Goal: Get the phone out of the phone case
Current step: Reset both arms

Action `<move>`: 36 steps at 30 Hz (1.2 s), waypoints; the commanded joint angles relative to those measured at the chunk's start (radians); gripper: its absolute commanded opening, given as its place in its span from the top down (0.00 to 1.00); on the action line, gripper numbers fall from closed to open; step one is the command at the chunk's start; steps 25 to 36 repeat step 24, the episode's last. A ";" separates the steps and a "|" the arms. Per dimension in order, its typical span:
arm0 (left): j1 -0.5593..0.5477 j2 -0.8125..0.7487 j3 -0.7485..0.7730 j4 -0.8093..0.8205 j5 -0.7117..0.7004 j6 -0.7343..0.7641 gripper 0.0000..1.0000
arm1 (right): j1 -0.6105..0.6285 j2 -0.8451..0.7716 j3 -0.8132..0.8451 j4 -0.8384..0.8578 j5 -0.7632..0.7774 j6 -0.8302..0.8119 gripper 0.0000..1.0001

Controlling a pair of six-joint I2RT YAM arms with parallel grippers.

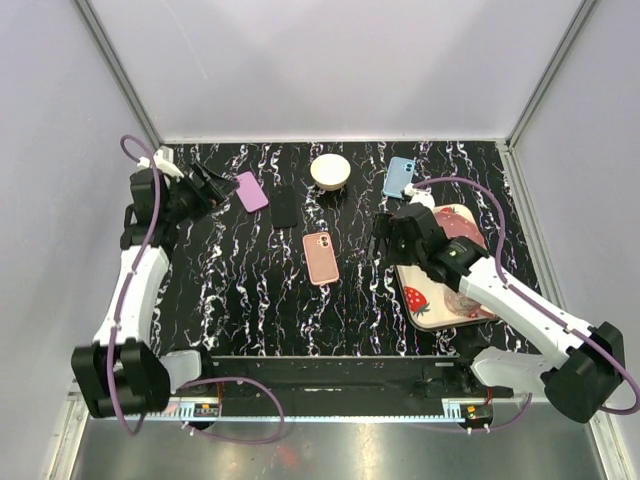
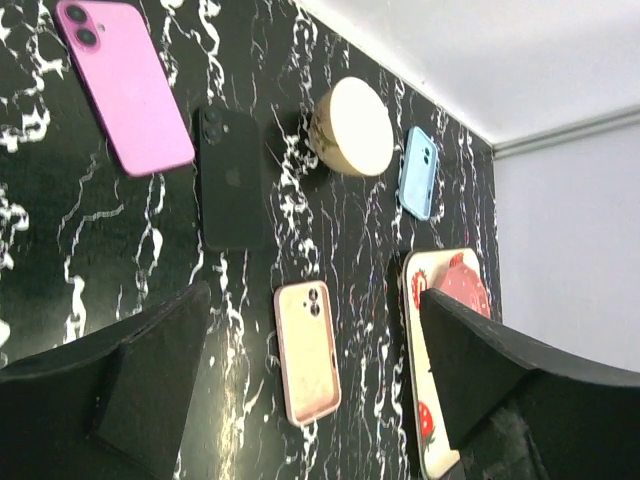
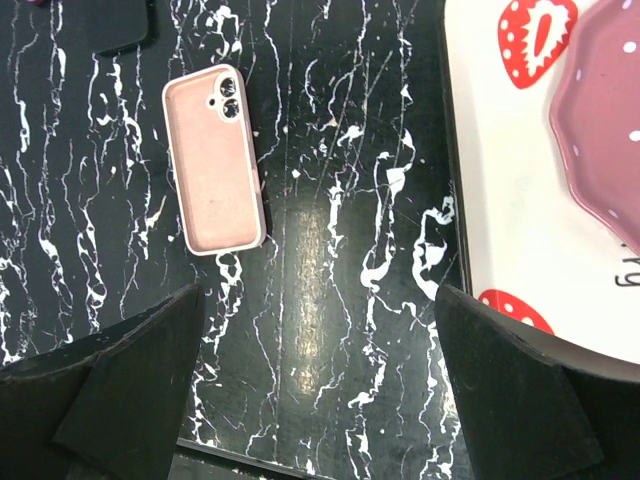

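Note:
An empty pink phone case lies open side up in the middle of the black marbled table; it also shows in the wrist views. A bare black phone lies flat farther back, apart from the case. My left gripper hangs at the back left, jaws open, nothing between them. To the right of the case my right gripper hovers open and empty over bare table.
A magenta phone lies beside the black phone. A cream bowl and a light blue phone case sit at the back. A strawberry-print tray holding a pink plate is at the right.

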 commanded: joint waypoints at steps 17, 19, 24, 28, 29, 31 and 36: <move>-0.017 -0.607 -0.434 -0.271 0.106 0.074 0.12 | -0.003 -0.001 -0.054 -0.014 0.045 0.027 0.00; -0.018 -0.594 -0.430 -0.279 0.105 0.082 0.12 | -0.003 0.004 -0.061 -0.011 0.043 0.037 0.00; -0.018 -0.558 -0.410 -0.291 0.119 0.108 0.12 | -0.001 0.022 -0.060 0.003 0.040 0.044 0.00; -0.018 -0.558 -0.410 -0.291 0.119 0.108 0.12 | -0.001 0.022 -0.060 0.003 0.040 0.044 0.00; -0.018 -0.558 -0.410 -0.291 0.119 0.108 0.12 | -0.001 0.022 -0.060 0.003 0.040 0.044 0.00; -0.018 -0.558 -0.410 -0.291 0.119 0.108 0.12 | -0.001 0.022 -0.060 0.003 0.040 0.044 0.00; -0.018 -0.558 -0.410 -0.291 0.119 0.108 0.12 | -0.001 0.022 -0.060 0.003 0.040 0.044 0.00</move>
